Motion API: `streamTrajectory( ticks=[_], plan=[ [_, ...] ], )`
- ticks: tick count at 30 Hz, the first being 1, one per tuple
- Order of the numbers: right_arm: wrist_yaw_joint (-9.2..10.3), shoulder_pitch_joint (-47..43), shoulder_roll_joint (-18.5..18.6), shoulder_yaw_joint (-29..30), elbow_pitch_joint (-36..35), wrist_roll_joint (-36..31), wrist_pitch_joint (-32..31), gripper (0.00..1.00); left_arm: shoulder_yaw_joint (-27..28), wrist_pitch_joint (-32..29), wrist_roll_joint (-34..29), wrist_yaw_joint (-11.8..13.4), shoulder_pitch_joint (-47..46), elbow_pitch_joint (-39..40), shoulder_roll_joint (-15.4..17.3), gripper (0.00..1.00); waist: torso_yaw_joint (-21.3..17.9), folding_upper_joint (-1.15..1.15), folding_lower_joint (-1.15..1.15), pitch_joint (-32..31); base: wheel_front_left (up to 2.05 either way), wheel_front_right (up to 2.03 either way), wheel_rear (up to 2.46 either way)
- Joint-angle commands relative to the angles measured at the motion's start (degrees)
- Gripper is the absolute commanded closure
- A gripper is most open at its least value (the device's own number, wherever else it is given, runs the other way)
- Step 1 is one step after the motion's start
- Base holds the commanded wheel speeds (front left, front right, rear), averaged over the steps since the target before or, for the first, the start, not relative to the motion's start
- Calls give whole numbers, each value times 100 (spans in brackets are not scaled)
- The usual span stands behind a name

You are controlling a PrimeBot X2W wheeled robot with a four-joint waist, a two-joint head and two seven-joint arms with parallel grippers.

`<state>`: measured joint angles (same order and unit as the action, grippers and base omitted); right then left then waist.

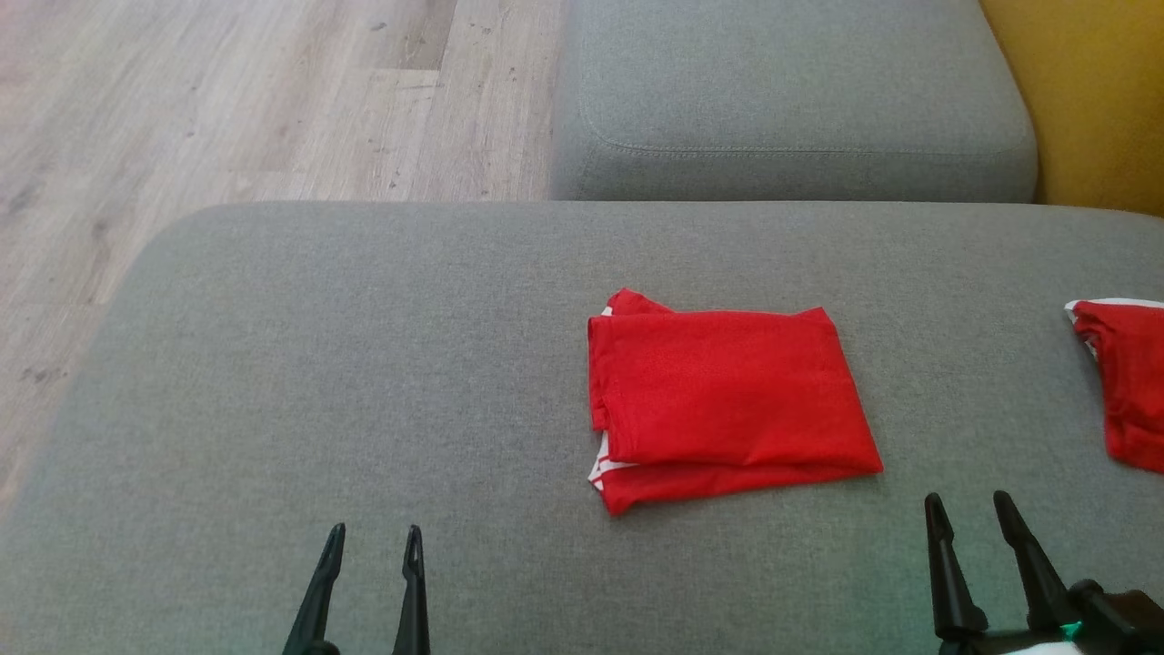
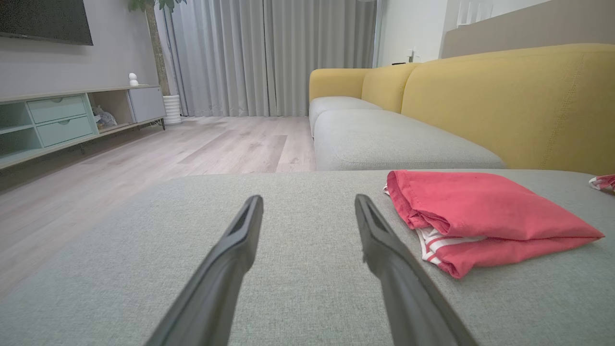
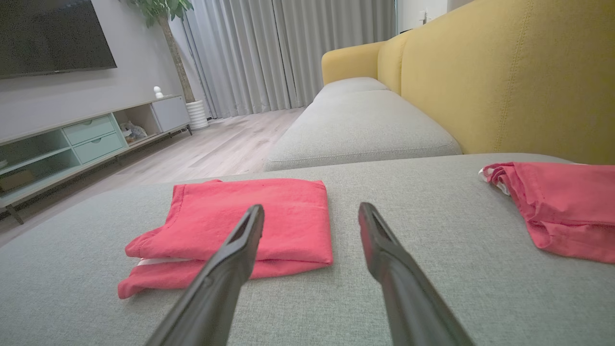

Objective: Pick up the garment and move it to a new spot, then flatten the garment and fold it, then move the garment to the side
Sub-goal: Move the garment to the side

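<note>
Nearest the robot, the left gripper (image 1: 376,529) hangs over the front of the big grey cushion (image 1: 318,364) with its two fingers spread and nothing between them. The right gripper (image 1: 966,498) is over at the near right, also spread and empty, not touching any cloth.

A bit further in, right of centre on that cushion, sits the red garment (image 1: 727,400). It's folded into a neat-ish rectangle lying flat, with some white stripe trim poking out at its near-left corner. It's ahead and to the left of the right gripper, and ahead and well to the right of the left one.

Off at the right edge of the cushion there's a second red garment (image 1: 1128,382), more rumpled, with a white edge showing, well apart from the folded one.

Beyond that is another grey seat cushion (image 1: 782,91) with the yellow backrest (image 1: 1091,91) on its right, and pale wood floor (image 1: 227,109) to the left. Far back, the wrist views show grey curtains (image 2: 269,53) and a low TV cabinet (image 2: 57,120) along the left wall.
</note>
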<state>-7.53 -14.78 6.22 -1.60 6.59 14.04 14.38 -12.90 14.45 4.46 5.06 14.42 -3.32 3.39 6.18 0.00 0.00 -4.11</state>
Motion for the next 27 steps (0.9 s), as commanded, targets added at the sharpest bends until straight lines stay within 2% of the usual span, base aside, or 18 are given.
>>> streamTrajectory(
  ticks=[1,8,17,27],
  plan=[
    [4,224,76,-123,-167,-58,62,0,209,55,-42,16,-150,153,-38,0,-4,0,0,5,0,0,0],
    [4,247,82,-161,-137,-28,62,0,255,55,-26,-5,-171,162,-42,0,-12,0,0,21,0,0,0],
    [4,252,98,-124,-26,-51,62,0,334,55,293,-110,-174,258,-48,0,9,0,0,42,0,0,0],
    [4,534,172,-208,569,99,62,0,311,55,326,-84,-211,302,-50,0,121,0,0,213,0,0,0]
  ],
)
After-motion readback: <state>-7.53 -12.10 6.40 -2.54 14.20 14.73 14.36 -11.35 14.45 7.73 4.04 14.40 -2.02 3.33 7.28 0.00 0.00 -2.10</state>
